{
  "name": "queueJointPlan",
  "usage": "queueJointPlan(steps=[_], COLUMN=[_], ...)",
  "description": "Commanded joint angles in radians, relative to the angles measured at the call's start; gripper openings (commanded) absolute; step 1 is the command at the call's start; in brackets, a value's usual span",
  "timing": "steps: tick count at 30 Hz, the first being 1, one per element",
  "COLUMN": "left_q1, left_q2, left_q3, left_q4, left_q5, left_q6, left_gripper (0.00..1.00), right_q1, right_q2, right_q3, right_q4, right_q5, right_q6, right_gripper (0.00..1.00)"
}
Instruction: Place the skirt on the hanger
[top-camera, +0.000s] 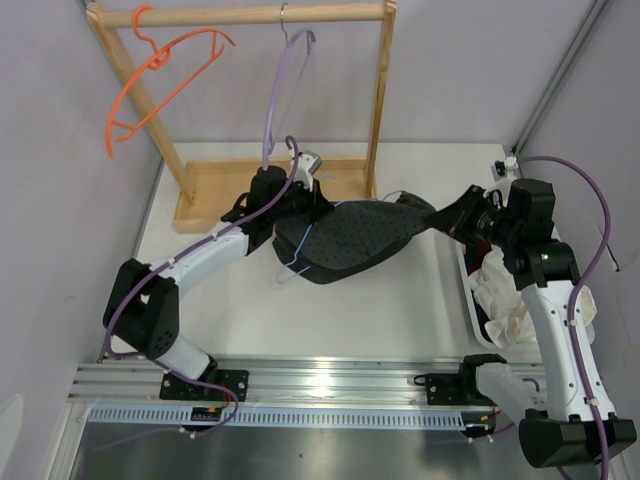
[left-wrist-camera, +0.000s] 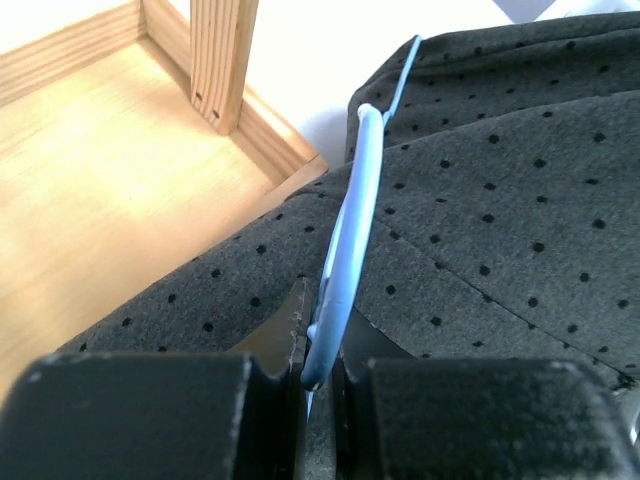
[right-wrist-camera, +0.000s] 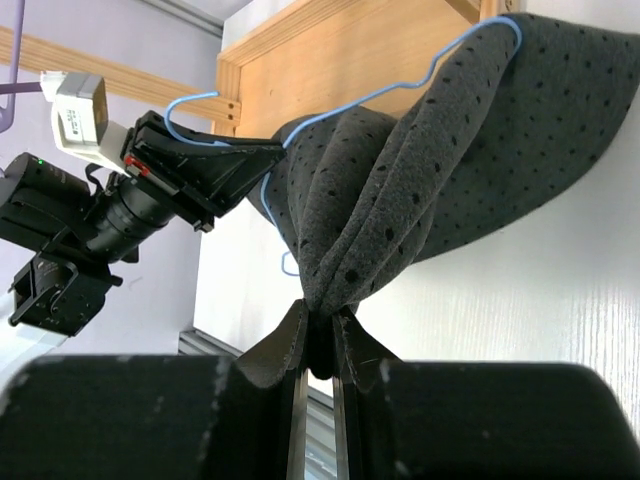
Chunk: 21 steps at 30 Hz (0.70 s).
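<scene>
**Two arms hold a skirt and a hanger**

The skirt (top-camera: 355, 245) is soft, dark grey cloth with tiny black dots. It is bunched into folds. It sits over the middle of the white table (top-camera: 400, 310), just in front of the wooden rack (top-camera: 240, 15), stretched between the two arms.

The hanger (left-wrist-camera: 352, 230) is thin, smooth, light blue wire, bent into a triangle with a small hook. The wire touches the skirt and runs along its edge. Some of it is hidden by the cloth.

There is one skirt. There are three hangers in all: the blue one, an orange hanger (top-camera: 160, 57) and a purple hanger (top-camera: 272, 110). Both of those hang on the rack's top bar. A tray (top-camera: 468, 290) at the right holds one white cloth (top-camera: 505, 290) and one dark red cloth (top-camera: 495, 325).

There are two arms. The left arm stretches low across the table toward the rack. The left gripper (left-wrist-camera: 318, 375) has its jaws squeezed tight on the blue wire. The right arm stands tall and bends over to the left. The right gripper (right-wrist-camera: 320, 345) pinches a gathered corner of the skirt between nearly closed jaws.
</scene>
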Motion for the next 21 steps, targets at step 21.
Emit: queueJointPlan(steps=[21], left_q1=[-0.073], left_q2=[-0.307], left_q3=[-0.007], left_q4=[-0.062], left_q5=[0.065], left_q6=[0.100], left_gripper=[0.00], right_q1=[0.023], right_q2=[0.076], right_q3=[-0.041], right_q4=[-0.075], right_q5=[0.270], right_q6=[-0.133], right_gripper=[0.00])
